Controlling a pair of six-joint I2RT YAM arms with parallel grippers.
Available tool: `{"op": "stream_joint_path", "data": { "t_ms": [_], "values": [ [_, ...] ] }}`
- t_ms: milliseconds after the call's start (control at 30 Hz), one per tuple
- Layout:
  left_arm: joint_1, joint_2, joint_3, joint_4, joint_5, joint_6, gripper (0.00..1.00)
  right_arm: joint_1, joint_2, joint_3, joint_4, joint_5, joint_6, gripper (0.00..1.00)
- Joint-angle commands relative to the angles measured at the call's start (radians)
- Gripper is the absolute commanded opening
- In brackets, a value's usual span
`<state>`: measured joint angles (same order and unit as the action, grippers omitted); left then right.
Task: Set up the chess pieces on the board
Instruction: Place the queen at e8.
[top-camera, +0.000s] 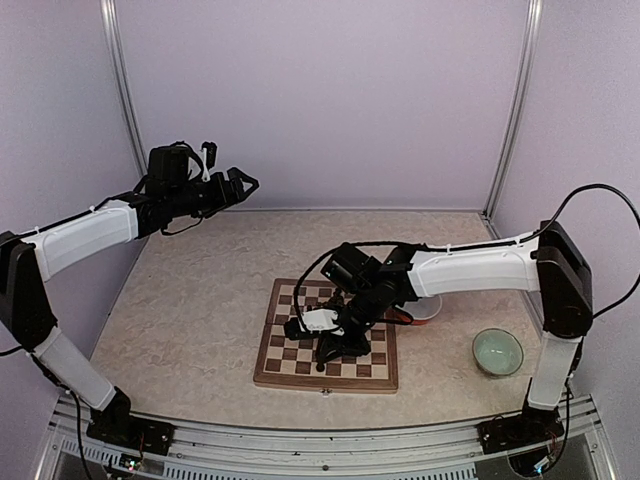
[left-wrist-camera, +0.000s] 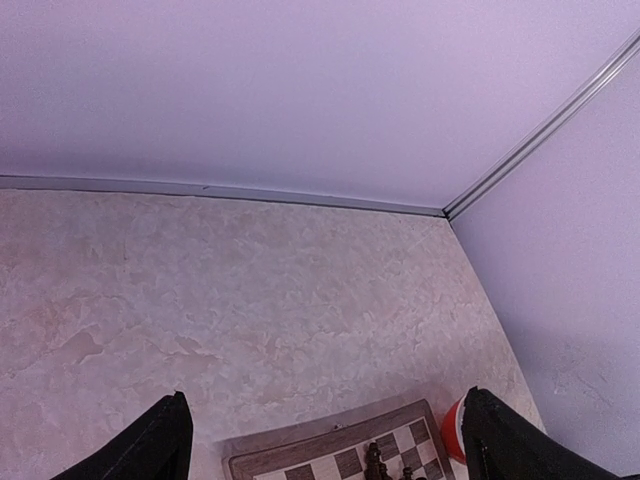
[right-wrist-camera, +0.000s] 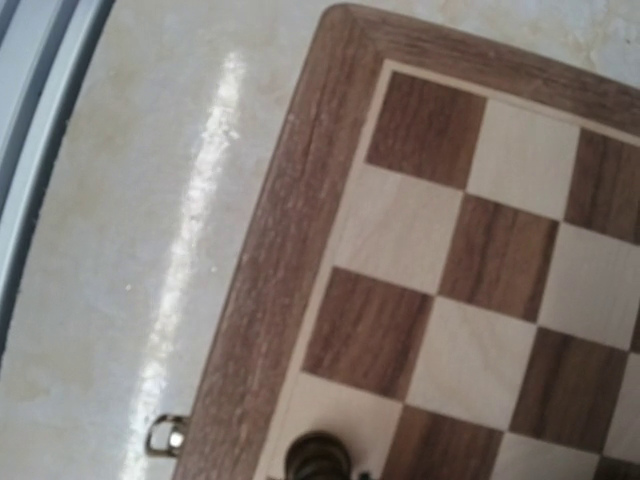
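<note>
Clasp (right-wrist-camera: 165, 437) of bright metal on the 6 o'clock edge of the board (top-camera: 280, 350), jutting from the brown border over the pale table (top-camera: 190, 310). Board laid flat, slightly toward 5 o'clock of the table's middle, dark and cream squares sharp in the right wrist view. On the row beside that near border, close to the clasp, one dark chess piece (right-wrist-camera: 318, 455), cut off by the bottom of that view. Right gripper (top-camera: 338, 350) stretched in from 3 o'clock, pointed down low over the board's near edge, jaws closed tight; could not tell whether closed on that piece or merely above it. At 3 o'clock of the board, well apart, a pale green bowl (top-camera: 476, 350). At 2 o'clock, just beside the board's edge and half hidden under the right arm, a red bowl (top-camera: 430, 314). More dark chess pieces (left-wrist-camera: 378, 462) upright on the board, glimpsed at the bottom of the left wrist view. Left gripper (top-camera: 245, 193) held high at 10 o'clock, well apart from the board, fingers (left-wrist-camera: 160, 445) spread wide, nothing between them. Beyond, at 12 o'clock, a plain lilac wall (top-camera: 330, 100).
</note>
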<state>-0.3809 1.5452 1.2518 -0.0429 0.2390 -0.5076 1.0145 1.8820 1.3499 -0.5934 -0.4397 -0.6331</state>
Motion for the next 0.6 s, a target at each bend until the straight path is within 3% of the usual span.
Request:
{"op": "stream_joint_path", "data": {
  "t_ms": [0, 133, 367, 467, 567],
  "values": [
    [0.006, 0.001, 0.033, -0.009, 0.013, 0.021, 0.93, 0.009, 0.03, 0.039, 0.01, 0.01, 0.019, 0.0],
    [0.006, 0.002, 0.038, -0.015, 0.014, 0.024, 0.93, 0.015, 0.045, 0.049, 0.008, 0.018, 0.024, 0.01],
    [0.007, 0.0, 0.041, -0.017, 0.019, 0.025, 0.93, 0.021, 0.047, 0.045, 0.0, 0.019, 0.015, 0.14],
    [0.006, 0.0, 0.041, -0.018, 0.02, 0.026, 0.93, 0.023, 0.041, 0.045, -0.01, 0.011, 0.012, 0.23],
    [0.007, 0.001, 0.041, -0.019, 0.022, 0.027, 0.93, 0.022, 0.028, 0.055, -0.038, 0.003, -0.003, 0.39]
  ]
}}
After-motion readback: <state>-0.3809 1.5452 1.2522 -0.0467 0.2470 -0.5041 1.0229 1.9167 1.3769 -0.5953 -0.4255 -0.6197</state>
